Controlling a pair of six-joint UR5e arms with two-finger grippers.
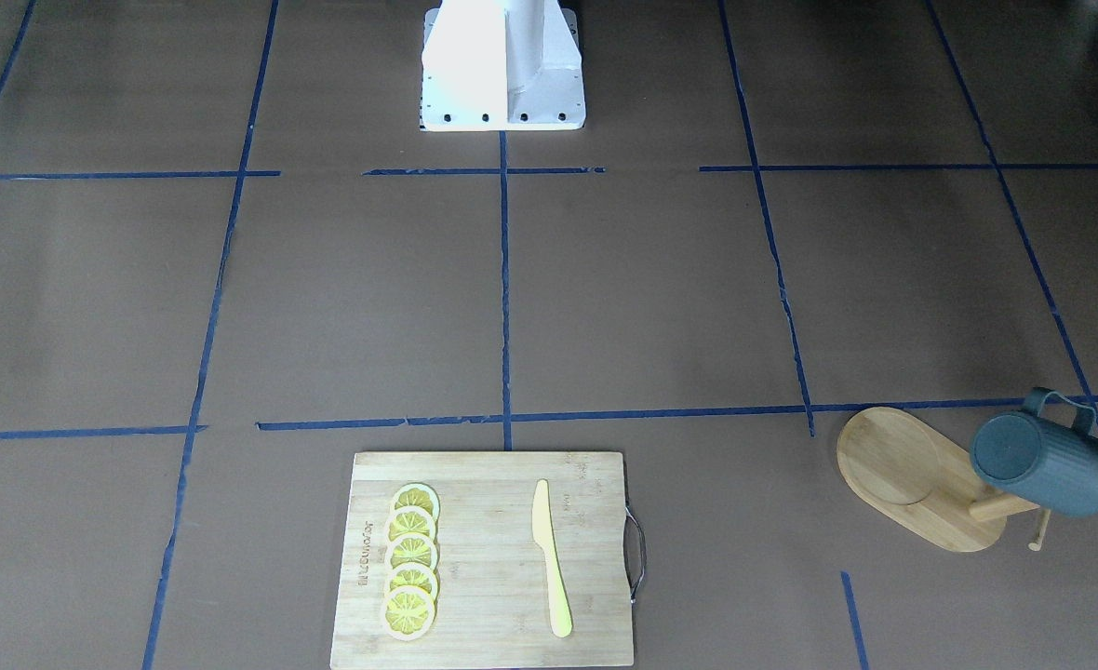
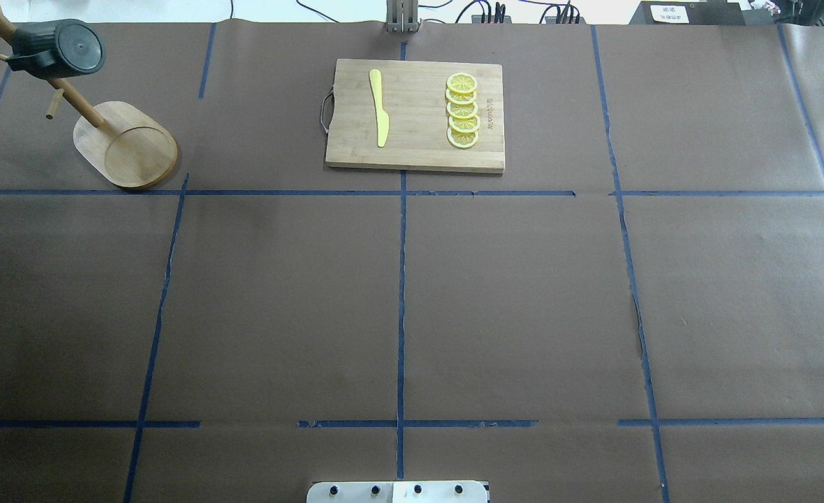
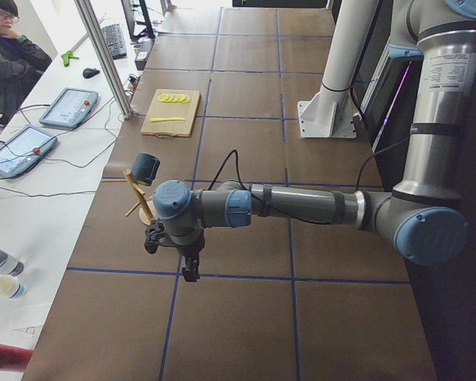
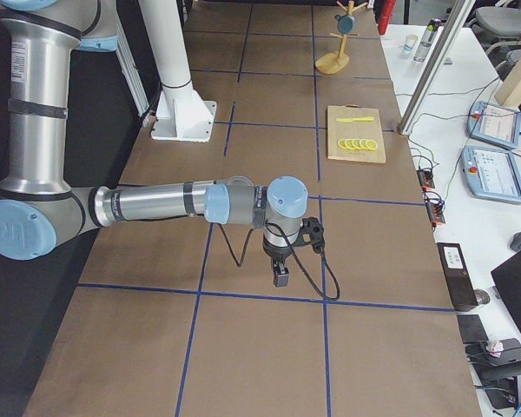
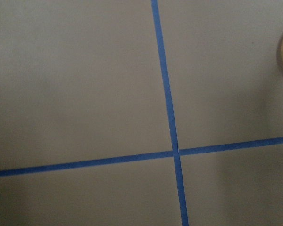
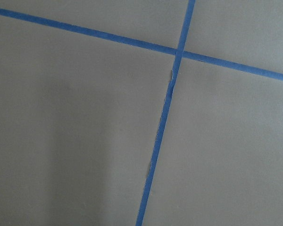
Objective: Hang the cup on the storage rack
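Observation:
The dark teal-grey cup (image 1: 1047,465) hangs by its handle on a peg of the bamboo storage rack (image 1: 893,465), its bottom facing outward. Both stand at the table's far left corner in the overhead view, cup (image 2: 56,49) and rack (image 2: 133,147). My left gripper (image 3: 189,270) shows only in the exterior left view, pointing down over bare table, well short of the rack (image 3: 135,190). My right gripper (image 4: 280,278) shows only in the exterior right view, far from the cup (image 4: 345,24). I cannot tell whether either is open or shut. Neither wrist view shows fingers.
A bamboo cutting board (image 1: 488,558) with a yellow knife (image 1: 549,558) and several lemon slices (image 1: 411,558) lies at the table's far middle. The robot's white base (image 1: 502,65) stands at the near edge. An operator (image 3: 8,48) sits beyond the table.

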